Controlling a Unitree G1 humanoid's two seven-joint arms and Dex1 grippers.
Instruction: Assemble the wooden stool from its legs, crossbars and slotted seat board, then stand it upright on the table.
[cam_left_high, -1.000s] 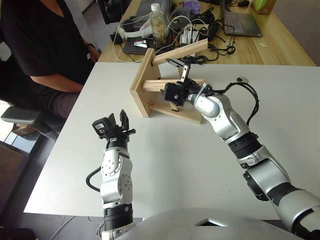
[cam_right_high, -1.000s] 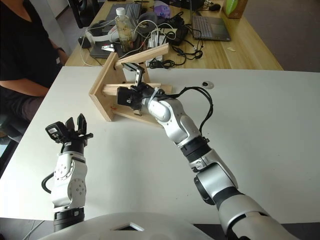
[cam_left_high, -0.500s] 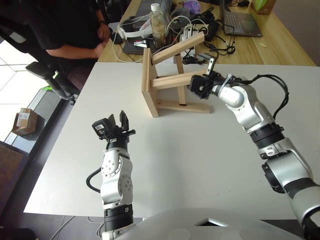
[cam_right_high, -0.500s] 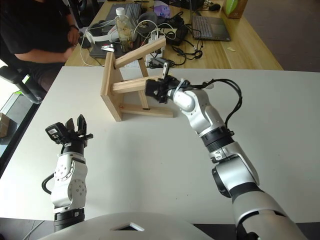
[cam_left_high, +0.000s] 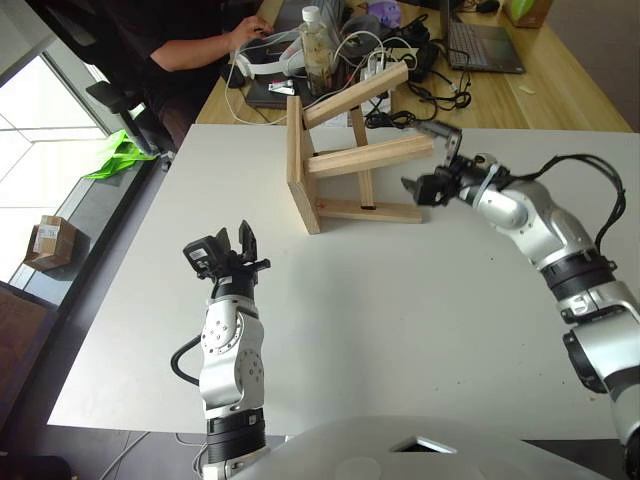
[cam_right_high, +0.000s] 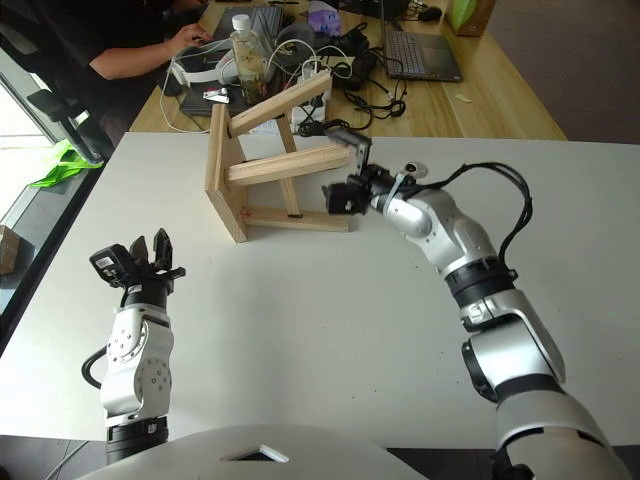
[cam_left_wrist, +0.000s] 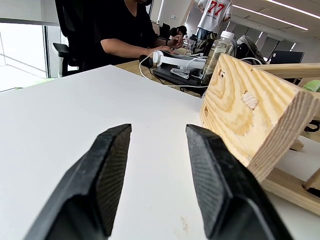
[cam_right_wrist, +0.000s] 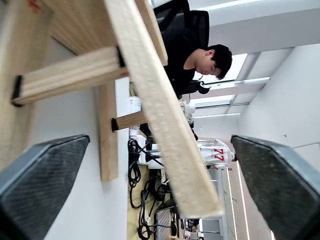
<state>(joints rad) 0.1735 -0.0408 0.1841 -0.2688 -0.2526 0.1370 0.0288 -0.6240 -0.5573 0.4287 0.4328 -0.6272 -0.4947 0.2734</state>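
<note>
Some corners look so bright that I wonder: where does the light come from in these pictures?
Left eye view: daylight pours in through the window on the robot's left, washed out white. Left wrist view: a window glares beyond the left end effector, and ceiling strips glow. Right wrist view: bright ceiling lights.

Bottle (cam_left_high: 314, 45), headphones (cam_left_high: 262, 64), cables (cam_left_high: 388, 58) and laptop (cam_left_high: 482, 47) on wooden desk (cam_left_high: 570, 100)

White table (cam_left_high: 380, 330); wooden desk (cam_left_high: 570, 100) behind, cluttered with cables (cam_left_high: 400, 50), laptop (cam_left_high: 480, 45); bright window (cam_left_high: 45, 100) left.
</note>
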